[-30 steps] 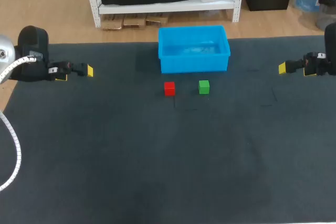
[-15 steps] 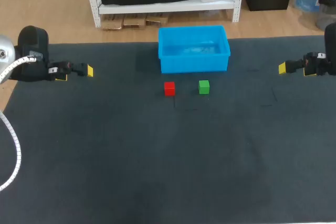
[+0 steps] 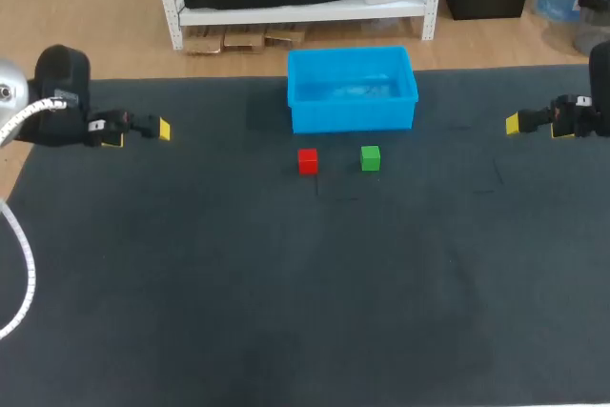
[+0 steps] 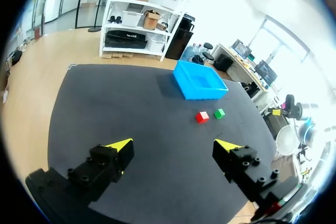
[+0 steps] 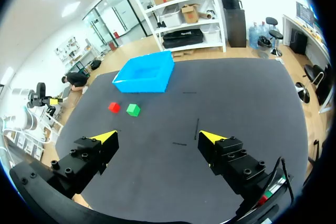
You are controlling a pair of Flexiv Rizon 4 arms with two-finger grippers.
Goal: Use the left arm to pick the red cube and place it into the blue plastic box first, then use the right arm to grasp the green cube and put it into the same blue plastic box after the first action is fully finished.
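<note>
Red cube [image 3: 307,160]: small, with flat faces. It sits on the dark tabletop [image 3: 286,312], just in front of the box's front wall and not touching it.
Green cube [image 3: 371,157]: same size. It sits beside the red cube on its right, near it, with a clear gap between them.
Box [image 3: 353,117]: blue plastic, open at the top, at the far middle of the tabletop. Neither cube is in it.
Left claw [image 4: 173,146]: fingers spread wide, gripping nothing. It hovers near the left edge of the tabletop, well apart from the red cube.
Right claw [image 5: 158,138]: fingers also spread wide, gripping nothing. It hovers near the right edge, well apart from the green cube.
Stage: judging by the layout, no cube has been picked yet, and the red one goes first.
Handling: the cube is probably light, rigid and not fragile. I cannot tell what it is made of. Smooth faces may slip or twist if pinched off-centre.
Where to grip: I judge two opposite side faces best, at mid-height, with the fingers coming down from above and square to the faces.
Risk: a finger going down on the right could nudge the green cube. One going down behind could meet the box wall.
</note>
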